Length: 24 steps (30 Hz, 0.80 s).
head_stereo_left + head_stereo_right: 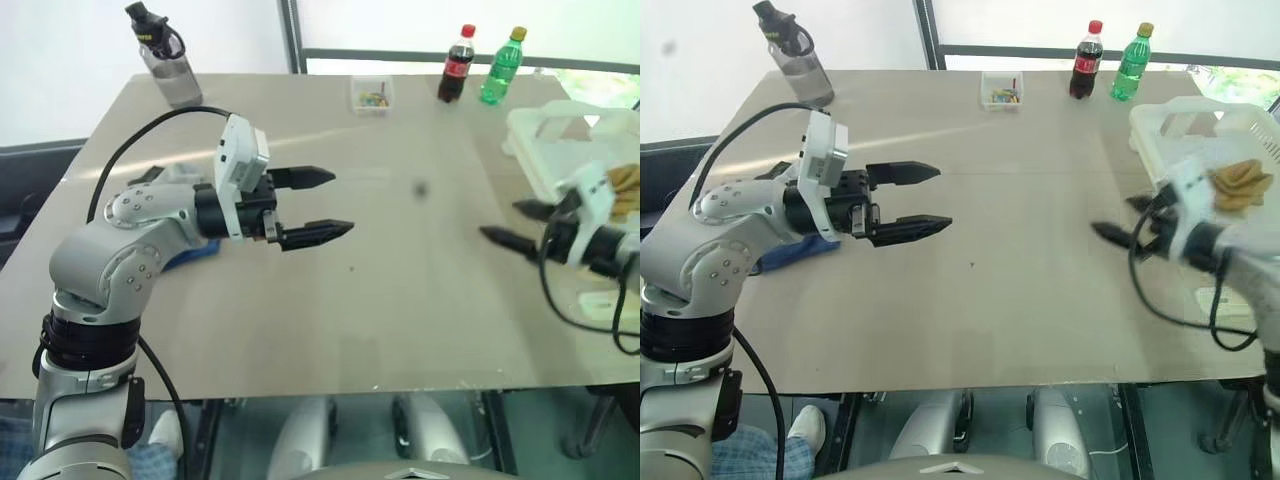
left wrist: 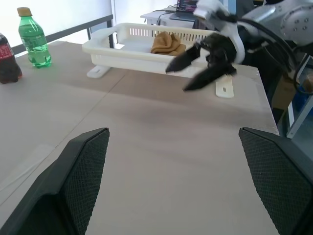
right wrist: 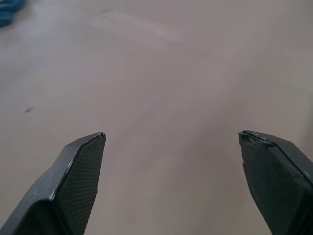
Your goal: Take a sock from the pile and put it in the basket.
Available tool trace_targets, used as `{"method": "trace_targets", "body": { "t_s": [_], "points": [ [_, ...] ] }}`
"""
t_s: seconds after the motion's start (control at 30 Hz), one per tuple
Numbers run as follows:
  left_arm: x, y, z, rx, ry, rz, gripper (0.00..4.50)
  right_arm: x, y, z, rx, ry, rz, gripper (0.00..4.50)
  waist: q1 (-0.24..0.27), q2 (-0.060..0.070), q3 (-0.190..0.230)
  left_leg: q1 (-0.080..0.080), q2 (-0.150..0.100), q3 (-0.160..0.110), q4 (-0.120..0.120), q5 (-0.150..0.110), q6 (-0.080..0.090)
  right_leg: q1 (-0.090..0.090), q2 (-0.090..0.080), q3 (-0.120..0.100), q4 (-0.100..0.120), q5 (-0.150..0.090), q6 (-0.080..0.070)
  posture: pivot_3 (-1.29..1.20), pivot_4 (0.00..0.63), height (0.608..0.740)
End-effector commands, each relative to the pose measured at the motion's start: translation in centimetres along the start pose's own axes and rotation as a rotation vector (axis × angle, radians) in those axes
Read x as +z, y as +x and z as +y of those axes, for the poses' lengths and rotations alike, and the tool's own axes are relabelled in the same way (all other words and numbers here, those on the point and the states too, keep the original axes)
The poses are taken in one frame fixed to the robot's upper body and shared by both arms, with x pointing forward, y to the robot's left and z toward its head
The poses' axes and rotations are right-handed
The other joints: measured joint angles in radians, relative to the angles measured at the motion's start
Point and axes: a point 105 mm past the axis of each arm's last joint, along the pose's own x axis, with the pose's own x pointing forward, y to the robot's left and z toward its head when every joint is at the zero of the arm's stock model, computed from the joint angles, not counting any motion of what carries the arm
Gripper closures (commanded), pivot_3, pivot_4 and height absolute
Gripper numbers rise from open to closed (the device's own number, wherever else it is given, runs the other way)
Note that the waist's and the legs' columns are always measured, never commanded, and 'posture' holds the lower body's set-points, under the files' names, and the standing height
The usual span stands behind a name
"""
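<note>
Table: plain beige top, wide bare stretch seen across middle and near edge.
Far left corner: clear water bottle w/ black cap, stood upright.
Far edge, centre: small clear box, coloured bits seen inside.
Far right: cola bottle w/ red cap and green bottle w/ yellow cap, upright, just beside each other.
Right edge: basket, cream-white, set on table.
Left side: pile, partly hidden by arm; blue fabric seen at its near side.
Small dark speck: noted near centre of table.
</note>
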Motion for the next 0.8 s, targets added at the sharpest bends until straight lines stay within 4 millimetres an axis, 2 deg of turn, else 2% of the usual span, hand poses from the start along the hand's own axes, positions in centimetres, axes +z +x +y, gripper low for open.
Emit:
{"method": "trace_targets", "body": {
  "t_s": [0.03,0.13,0.23,0.5,0.57,0.67,0.8],
  "points": [
    [0.8,-0.4,-0.1,0.021,0.044,-0.016,0.00,-0.9,1.1,2.6,0.069,-0.118,-0.001,0.04,-0.001,0.000,0.000,0.000,0.000,0.000,0.000,0.000,0.000,0.000,0.000,0.000,0.000,0.000,0.000,0.00,0.150,0.740],
    [0.6,-0.6,-0.2,0.031,0.034,-0.010,0.00,-2.6,1.7,3.8,0.110,-0.154,0.029,0.04,-0.002,0.000,0.000,0.000,0.000,-0.001,0.002,0.000,0.000,0.000,0.000,0.000,0.002,0.000,0.000,0.00,0.150,0.740],
    [0.0,-0.9,-0.3,0.045,-0.003,-0.004,0.00,-3.3,1.6,4.2,0.123,-0.170,0.026,0.04,-0.002,0.000,0.000,0.001,0.000,-0.004,0.004,0.000,0.000,0.000,0.000,0.000,0.004,0.000,0.000,0.00,0.150,0.740],
    [-5.6,-2.7,-2.7,0.144,-0.119,0.101,0.00,-3.7,0.1,5.7,0.144,-0.107,-0.055,0.04,-0.001,0.000,0.000,0.002,0.001,-0.005,0.006,0.000,0.000,0.000,0.000,0.001,0.009,0.000,0.000,0.00,0.150,0.740],
    [-6.7,-3.3,-2.9,0.198,-0.137,0.122,0.00,-4.0,-0.3,6.1,0.160,-0.097,-0.062,0.04,0.000,0.000,0.000,0.002,0.001,-0.005,0.007,0.000,0.000,0.000,0.000,0.001,0.009,0.000,0.000,0.00,0.150,0.740],
    [-8.6,-5.3,-4.1,0.278,-0.139,0.178,0.00,-4.2,-1.6,6.2,0.176,-0.071,-0.073,0.04,0.000,0.000,0.000,0.003,0.001,-0.005,0.008,0.000,0.000,0.001,-0.001,0.002,0.009,-0.001,-0.001,0.00,0.150,0.740],
    [-9.3,-7.2,-5.2,0.317,-0.113,0.211,0.00,-4.1,-2.7,5.8,0.180,-0.052,-0.079,0.04,0.001,0.000,0.000,0.005,0.002,-0.003,0.008,0.000,0.000,0.004,-0.001,0.003,0.009,-0.002,-0.003,0.00,0.150,0.740]
  ]
}}
